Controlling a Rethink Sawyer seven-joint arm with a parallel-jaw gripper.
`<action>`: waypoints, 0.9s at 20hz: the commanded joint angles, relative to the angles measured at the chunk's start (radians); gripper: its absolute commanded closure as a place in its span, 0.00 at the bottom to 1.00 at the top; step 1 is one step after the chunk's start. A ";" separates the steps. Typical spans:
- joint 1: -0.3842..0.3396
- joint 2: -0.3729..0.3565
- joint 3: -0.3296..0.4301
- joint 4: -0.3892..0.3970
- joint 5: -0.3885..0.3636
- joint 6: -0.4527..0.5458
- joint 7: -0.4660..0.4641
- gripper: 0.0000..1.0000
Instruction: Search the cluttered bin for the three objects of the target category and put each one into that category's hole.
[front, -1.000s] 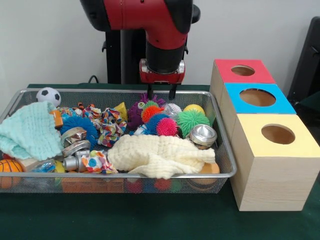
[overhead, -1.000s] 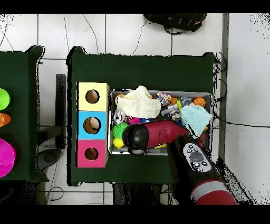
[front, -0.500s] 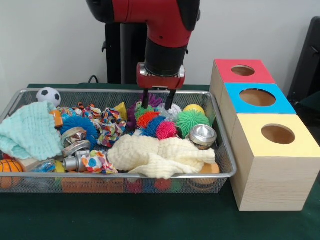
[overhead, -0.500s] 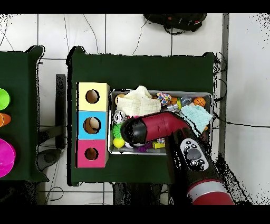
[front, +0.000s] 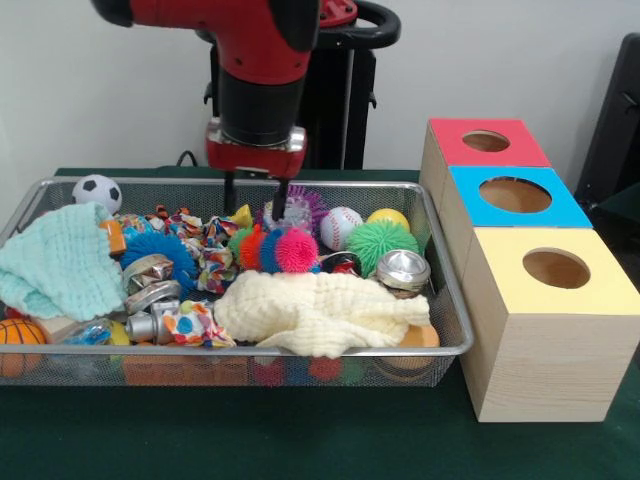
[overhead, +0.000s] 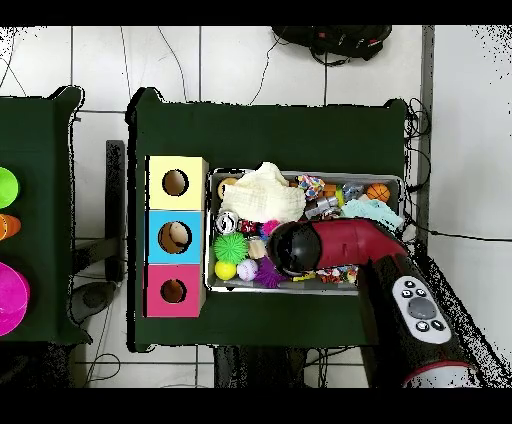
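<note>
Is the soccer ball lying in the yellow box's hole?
No, the soccer ball sits at the wire bin's far corner, opposite the yellow box.

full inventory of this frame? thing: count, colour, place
wire bin: 1, silver mesh, on the green table
sorting boxes: 3, wooden, beside the bin; lids red, blue, yellow, one round hole each
cream cloth: 1, front middle of bin
mint cloth: 1, bin end away from the boxes
spiky ball chain: 1, green, orange, blue, pink, under the tool
green spiky ball: 1, box end of bin
baseball: 1, white, back of bin
yellow ball: 1, back, box end
soccer ball: 1, back corner
basketball: 1, orange, front corner
metal tin: 1, silver, by the green spiky ball
tool: 1, red and black, open, over the chain
</note>
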 joint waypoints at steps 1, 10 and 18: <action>-0.123 0.006 0.085 -0.001 -0.050 -0.042 -0.206 0.00; -0.186 0.012 0.128 0.000 -0.077 -0.013 -0.247 0.00; -0.157 -0.012 0.099 0.092 -0.139 -0.122 -0.150 0.00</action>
